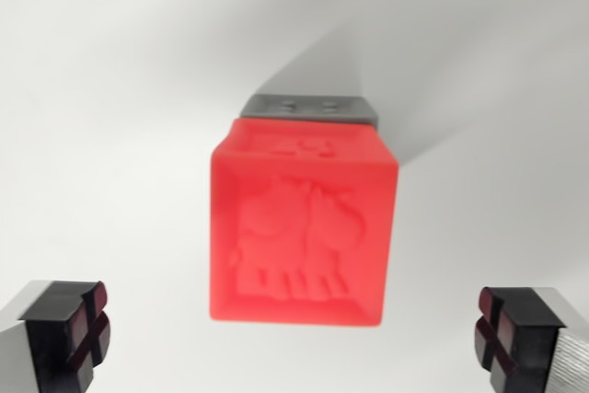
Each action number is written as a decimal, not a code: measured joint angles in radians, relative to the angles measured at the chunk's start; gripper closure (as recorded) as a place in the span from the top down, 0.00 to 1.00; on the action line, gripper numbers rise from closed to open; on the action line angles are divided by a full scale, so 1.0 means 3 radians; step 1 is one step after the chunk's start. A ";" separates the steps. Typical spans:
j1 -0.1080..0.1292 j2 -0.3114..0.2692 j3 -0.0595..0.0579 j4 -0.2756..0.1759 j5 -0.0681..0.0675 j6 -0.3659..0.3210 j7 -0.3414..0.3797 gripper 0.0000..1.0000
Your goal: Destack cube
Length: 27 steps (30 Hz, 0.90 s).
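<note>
The red cube (304,223), embossed with an animal figure, sits stacked on a grey cube (311,106) whose edge peeks out behind it, both on the white surface (110,135). The gripper (294,333) hangs above the red cube, its pads spread wide to either side, touching nothing; presumably lined up to straddle and lift it.
</note>
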 joint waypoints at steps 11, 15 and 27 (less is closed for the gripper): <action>-0.0002 0.0340 -0.0001 0.0006 0.0000 0.0326 0.0006 1.00; -0.0002 0.0424 -0.0001 0.0015 0.0000 0.0403 0.0007 1.00; -0.0002 0.0510 -0.0002 0.0029 0.0000 0.0481 0.0008 0.00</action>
